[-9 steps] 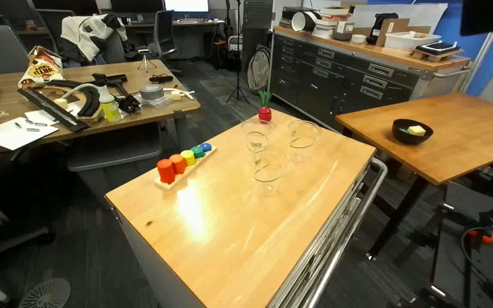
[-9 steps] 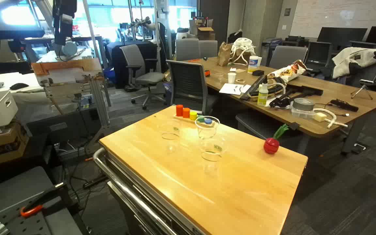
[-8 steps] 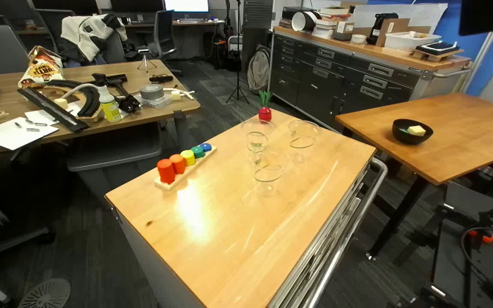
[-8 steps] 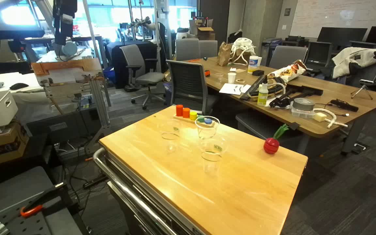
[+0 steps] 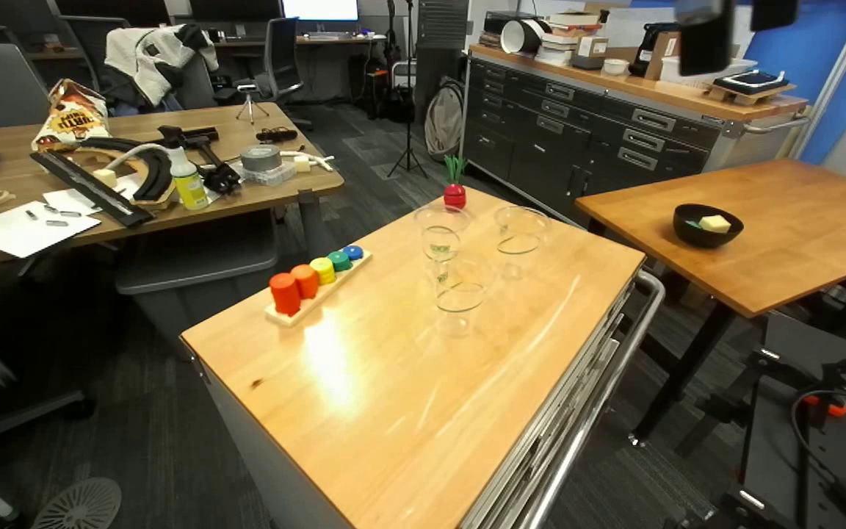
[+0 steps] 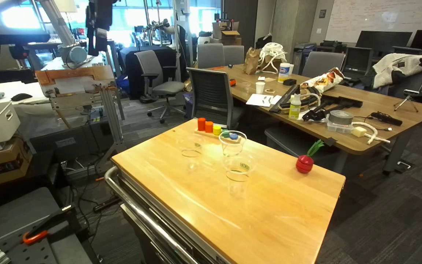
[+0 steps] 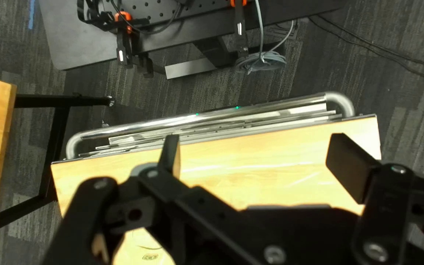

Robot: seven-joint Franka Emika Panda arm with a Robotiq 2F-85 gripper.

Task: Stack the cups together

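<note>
I have the gripper [image 7: 258,158] spread wide. In an exterior view, three clear cups [image 5: 460,297] stand grouped on the cart [image 5: 393,411], with a radish [image 5: 454,196] at their twelve o'clock, blocks [image 5: 306,281] at nine, and a bowl [image 5: 703,239] on another table [image 5: 797,220] at three.

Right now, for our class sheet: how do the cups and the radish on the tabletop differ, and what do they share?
The cups are see-through; the radish is opaque red. The cups widen toward open rims, while the radish is round with green leaves on top. There are three cups but one radish. Both rest on the wooden tabletop.
</note>
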